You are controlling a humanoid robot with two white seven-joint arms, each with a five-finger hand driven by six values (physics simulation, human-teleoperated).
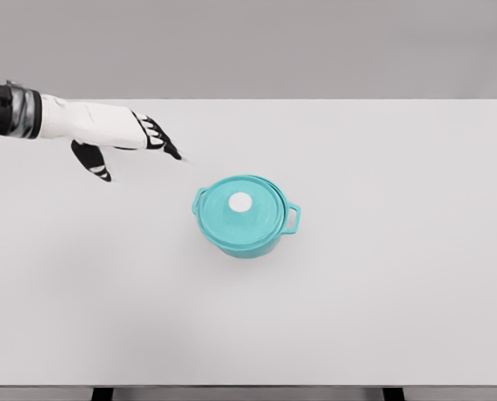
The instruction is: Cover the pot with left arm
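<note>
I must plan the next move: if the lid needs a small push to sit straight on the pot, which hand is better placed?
Left. The left hand hovers open over the table, up-left of the teal pot and apart from it. The lid already lies on it, slightly off-centre. No right arm shows.

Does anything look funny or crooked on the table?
A little. The lid is on the pot, but it sits shifted toward the upper left, so a sliver of rim shows on the right. Nothing is spilled or broken. The left hand hangs open, away from the pot, holding nothing.
</note>
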